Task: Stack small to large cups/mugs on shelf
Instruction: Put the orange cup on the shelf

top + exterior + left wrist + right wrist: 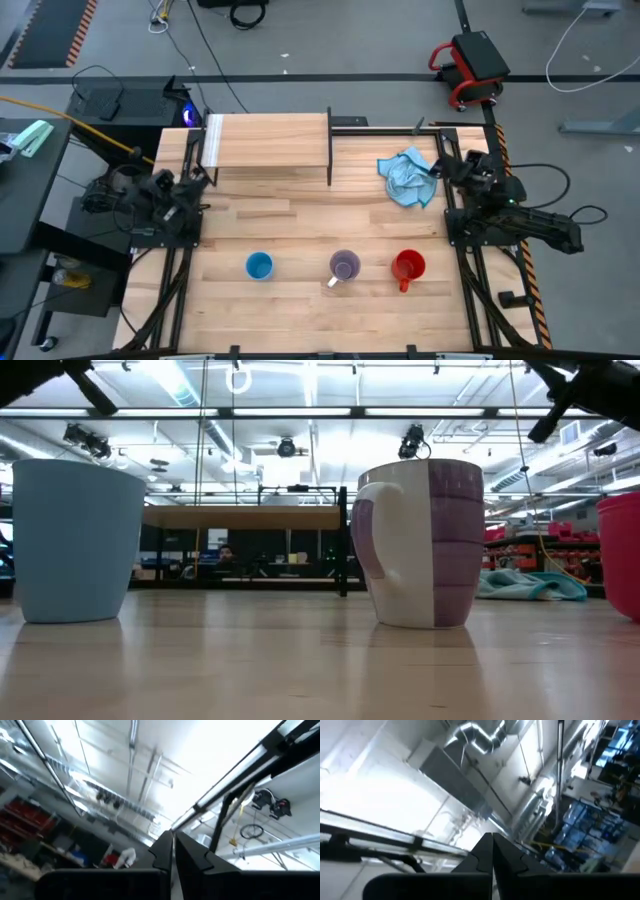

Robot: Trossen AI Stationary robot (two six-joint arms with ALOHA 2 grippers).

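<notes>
The left gripper (172, 852) sits folded back at the left edge of the large wood-plank tabletop (300, 300), and its wrist view looks up at the ceiling with the two dark fingers pressed together, tips meeting. The right gripper (492, 851) rests the same way at the right edge of the table, near the crumpled light blue cloth (407, 177), its fingers likewise closed tip to tip and holding nothing. Both are well apart from the cups.

Three cups stand upright in a row along the near part of the tabletop. The small light blue handleless cup (259, 266) is at the left of the row, the lilac-purple mug with a white handle (345, 266) is in the middle, and the red mug with a handle (408, 266) is at the right. They stand apart from each other, none touching.

The low rectangular light-wood shelf on thin black metal legs (268, 140) stands at the far side of the table, toward the left, well apart from the row of cups. The cloth lies on the tabletop just beside the shelf's right end.

In the low view the light blue cup (72, 540) and the lilac-purple mug (425, 543) fill the foreground, with the shelf (245, 518) seen between them farther back.
</notes>
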